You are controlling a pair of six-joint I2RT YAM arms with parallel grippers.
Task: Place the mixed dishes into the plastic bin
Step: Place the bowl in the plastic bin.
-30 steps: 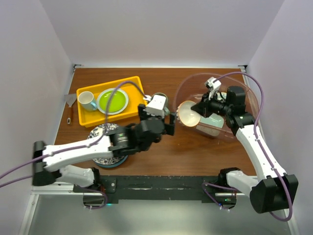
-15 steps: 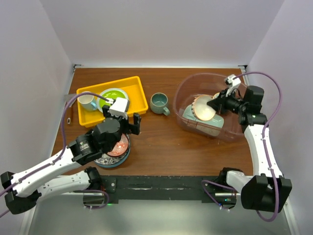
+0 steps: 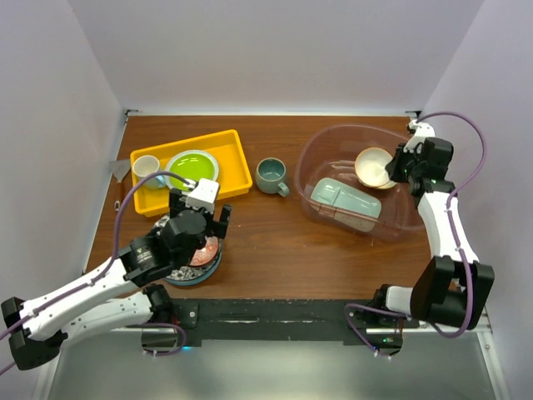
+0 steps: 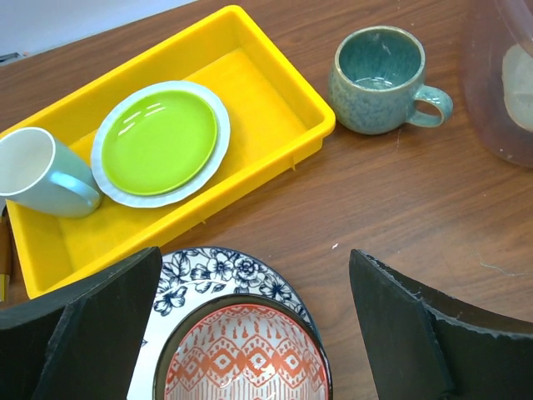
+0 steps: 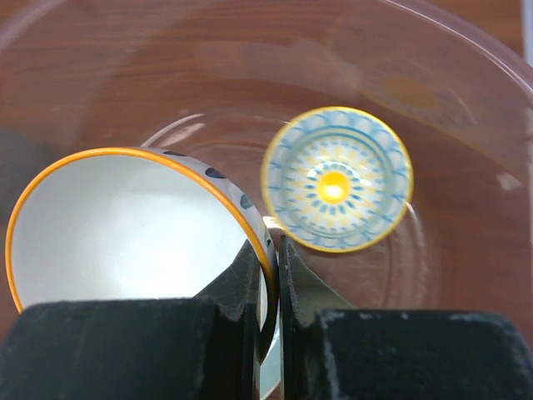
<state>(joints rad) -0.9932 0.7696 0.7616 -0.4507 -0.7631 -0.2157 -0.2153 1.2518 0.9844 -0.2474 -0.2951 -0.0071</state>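
**A:** What has changed in the last second?

**B:** Two things. The right gripper (image 5: pixel 271 250), pinched shut on the rim of the orange-edged bowl (image 5: pixel 125 225), has carried it from the 9 o'clock lip of the bin (image 3: pixel 400 218) inward to about the bin's 1 o'clock. The left gripper (image 4: pixel 254 308) has pulled back from the table's middle to the stack at the table's 8 o'clock. Its fingers are spread as wide as they go and hold nothing.

**A:** So is the bowl down?

**B:** Not released. It hangs tilted on edge inside the walls, and I can't tell whether it touches the floor. A small dish (image 5: pixel 336 179) with a yellow centre lies below it, and the green divided tray (image 3: pixel 344 202) sits at the bin's 7 o'clock.

**A:** What does that mean for the job?

**B:** I'd judge that two pieces are in and a third needs only a release, best set clear of the small dish. The left side looks ready for the next pick. Under it is the red-patterned bowl (image 4: pixel 243 358), resting on the blue-flowered plate (image 4: pixel 212 271).

**A:** Anything else still out?

**B:** The mug (image 3: pixel 271 174), toward 12 o'clock from the table's centre, stands close beside the bin. The yellow tray (image 4: pixel 275 67) at 10 o'clock isn't the target.
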